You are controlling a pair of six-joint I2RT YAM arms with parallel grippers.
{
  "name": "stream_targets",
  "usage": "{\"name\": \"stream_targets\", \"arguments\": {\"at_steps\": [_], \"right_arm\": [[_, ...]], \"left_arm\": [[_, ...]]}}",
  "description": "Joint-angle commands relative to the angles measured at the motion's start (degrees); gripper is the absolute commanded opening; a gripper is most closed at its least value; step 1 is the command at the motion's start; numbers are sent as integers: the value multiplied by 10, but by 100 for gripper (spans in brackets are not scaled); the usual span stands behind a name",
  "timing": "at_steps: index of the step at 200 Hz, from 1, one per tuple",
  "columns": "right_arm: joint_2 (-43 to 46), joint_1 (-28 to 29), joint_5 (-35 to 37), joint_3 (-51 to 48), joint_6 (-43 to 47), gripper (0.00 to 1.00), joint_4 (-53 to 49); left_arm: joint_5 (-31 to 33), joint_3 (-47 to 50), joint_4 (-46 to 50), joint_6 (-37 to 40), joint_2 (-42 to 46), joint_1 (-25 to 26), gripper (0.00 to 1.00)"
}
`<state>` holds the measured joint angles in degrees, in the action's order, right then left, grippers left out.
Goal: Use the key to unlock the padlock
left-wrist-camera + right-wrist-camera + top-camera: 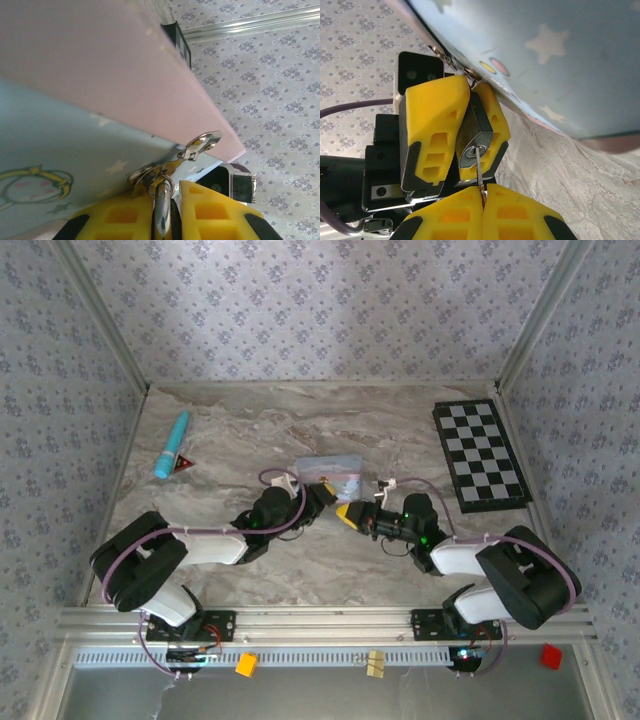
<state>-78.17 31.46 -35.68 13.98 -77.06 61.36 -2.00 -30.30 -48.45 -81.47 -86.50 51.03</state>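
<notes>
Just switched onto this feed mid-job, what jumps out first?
The two grippers meet in front of the pastel tin at mid-table. The left gripper clamps the padlock at the tin's latch, and the right gripper holds the key with its blade in the keyhole. Off to the sides lie a checkerboard on the right and a blue tube on the left.

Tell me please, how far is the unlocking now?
Done: left pincer holds the padlock, and the key in the right pincer has its tip in the keyhole. In hand: seating the key. Left: turning it, and freeing the shackle from the tin's latch.
</notes>
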Motion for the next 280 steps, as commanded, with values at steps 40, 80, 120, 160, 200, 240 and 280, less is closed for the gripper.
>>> {"name": "stream_targets", "arguments": {"at_steps": [40, 80, 120, 160, 200, 240, 280], "right_arm": [[19, 2, 111, 55, 20, 0, 33], [34, -57, 111, 29, 5, 0, 35], [32, -7, 140, 54, 24, 0, 14], [35, 26, 204, 41, 15, 0, 12], [34, 65, 261, 44, 4, 0, 17], [17, 62, 255, 52, -2, 0, 39], [2, 48, 245, 50, -11, 0, 52]], "left_arm": [[-176, -25, -46, 22, -12, 70, 0], [-177, -26, -44, 23, -16, 74, 0], [-167, -30, -45, 21, -25, 76, 0], [-135, -30, -42, 21, -23, 81, 0], [-128, -48, -23, 29, -26, 90, 0], [-129, -46, -37, 22, -31, 93, 0], [-135, -50, -43, 19, -34, 94, 0]]}}
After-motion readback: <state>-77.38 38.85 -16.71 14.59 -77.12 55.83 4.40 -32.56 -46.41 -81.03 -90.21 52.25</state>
